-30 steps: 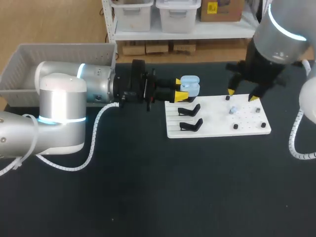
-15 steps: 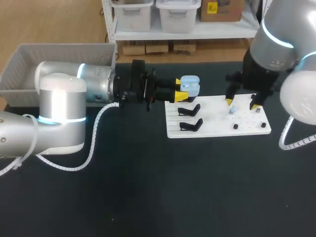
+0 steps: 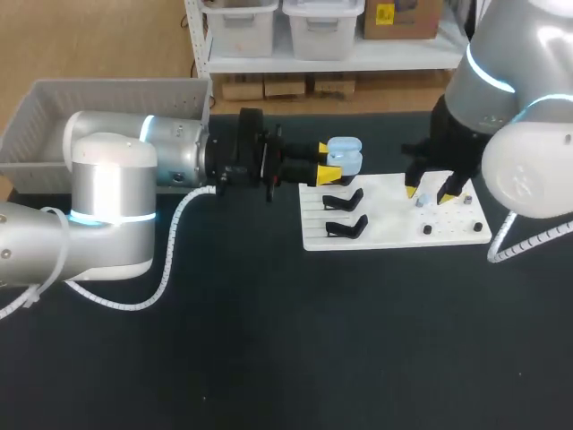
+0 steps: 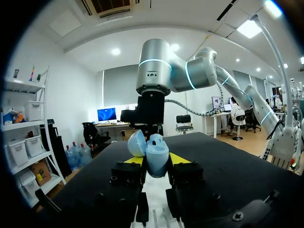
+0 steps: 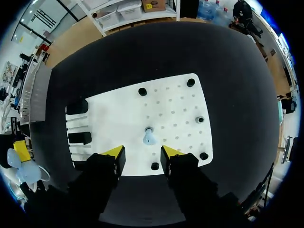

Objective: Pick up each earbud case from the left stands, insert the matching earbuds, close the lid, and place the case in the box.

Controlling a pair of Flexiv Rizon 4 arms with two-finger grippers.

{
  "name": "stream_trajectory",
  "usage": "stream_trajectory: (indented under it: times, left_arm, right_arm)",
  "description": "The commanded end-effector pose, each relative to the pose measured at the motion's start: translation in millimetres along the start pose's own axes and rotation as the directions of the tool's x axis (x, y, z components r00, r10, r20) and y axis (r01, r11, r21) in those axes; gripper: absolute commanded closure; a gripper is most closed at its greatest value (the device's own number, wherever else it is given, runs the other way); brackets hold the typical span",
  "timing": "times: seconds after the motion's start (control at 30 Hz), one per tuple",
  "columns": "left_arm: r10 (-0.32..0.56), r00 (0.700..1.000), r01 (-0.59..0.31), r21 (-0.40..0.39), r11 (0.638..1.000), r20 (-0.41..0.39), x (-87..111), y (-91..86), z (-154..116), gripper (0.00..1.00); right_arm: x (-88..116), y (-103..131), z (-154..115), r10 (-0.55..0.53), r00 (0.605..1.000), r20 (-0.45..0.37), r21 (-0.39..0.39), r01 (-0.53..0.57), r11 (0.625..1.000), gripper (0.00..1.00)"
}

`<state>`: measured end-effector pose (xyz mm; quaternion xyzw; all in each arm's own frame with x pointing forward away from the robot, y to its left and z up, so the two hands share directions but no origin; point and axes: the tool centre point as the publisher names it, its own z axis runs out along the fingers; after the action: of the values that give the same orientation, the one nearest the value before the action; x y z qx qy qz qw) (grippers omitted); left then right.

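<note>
While left hand (image 3: 327, 164) clasps the case (image 3: 346, 154), earbud (image 5: 149, 137) lies, apparently untouched, ahead of released right hand (image 5: 142, 153).

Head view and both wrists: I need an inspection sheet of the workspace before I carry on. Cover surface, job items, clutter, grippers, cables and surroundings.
Surface: black table with a white board lying on it.
Job's things: light blue earbud case, lid open, in the left gripper; one earbud on the board; three black stands empty; grey box at the far left corner.
Clutter: nothing seen.
Grippers: left gripper shut on the case; right gripper open, above the earbud.
Cables: white spiral hose loops from the left arm; another runs by the right arm.
Surroundings: nothing seen reaching over the table.
</note>
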<state>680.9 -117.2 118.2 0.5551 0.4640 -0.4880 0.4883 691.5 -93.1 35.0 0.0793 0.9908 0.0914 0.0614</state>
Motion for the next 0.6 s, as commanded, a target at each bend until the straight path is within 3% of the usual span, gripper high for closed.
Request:
stream_trajectory:
  times: [0.03, 0.6]
  left_arm:
    - [0.003, 1.000, -0.003, -0.007, 1.000, 0.002, 0.5, -2.0, 0.0, 1.00]
    - [0.003, 1.000, -0.003, -0.007, 1.000, 0.002, 0.5, -2.0, 0.0, 1.00]
  right_arm:
    - [-2.3, -1.3, 5.1, 0.003, 1.000, -0.003, -0.005, -0.003, 1.000, 0.55]
    - [-2.3, -6.6, 12.7, 0.035, 0.999, 0.005, -0.025, -0.035, 0.999, 0.63]
